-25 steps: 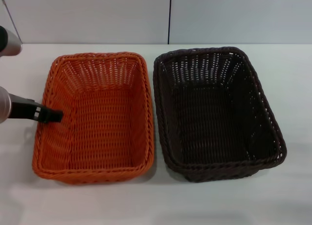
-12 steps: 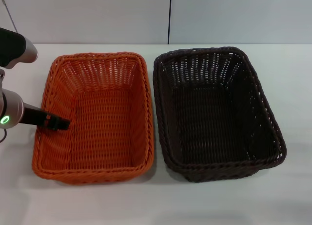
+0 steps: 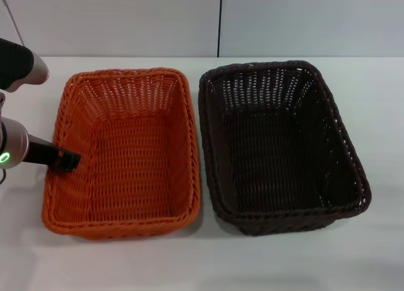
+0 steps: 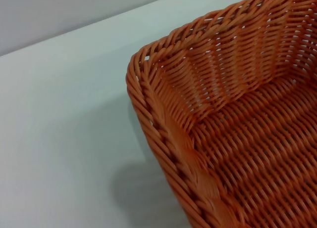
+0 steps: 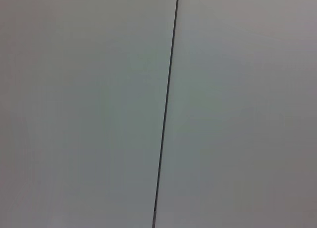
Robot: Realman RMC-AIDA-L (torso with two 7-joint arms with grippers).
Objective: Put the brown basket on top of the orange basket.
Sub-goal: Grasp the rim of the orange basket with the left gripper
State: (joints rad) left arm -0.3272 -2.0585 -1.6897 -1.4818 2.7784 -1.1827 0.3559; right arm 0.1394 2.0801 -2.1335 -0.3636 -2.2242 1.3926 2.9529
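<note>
Status: my left gripper [image 3: 68,160] sits at the left rim of the orange basket [image 3: 123,152], tip just over the braided edge, approx. mid-way along that side. Finger state: cannot tell, since only a dark tip shows in head view and wrist view shows none of it. My right gripper is not in view; its cam sees only a blank wall w/ a seam.

Layout: orange basket on my left, brown basket [image 3: 281,146] on my right, side by side on the white table [image 3: 208,259], rims near but apart. Both upright, both w/o contents.

Step in hand, by my judgement: pre-grasp phase. Nothing stacked yet; brown basket untouched.

Next move req.: the orange basket must be gripped at its rim. The left gripper needs to close on that rim first.
</note>
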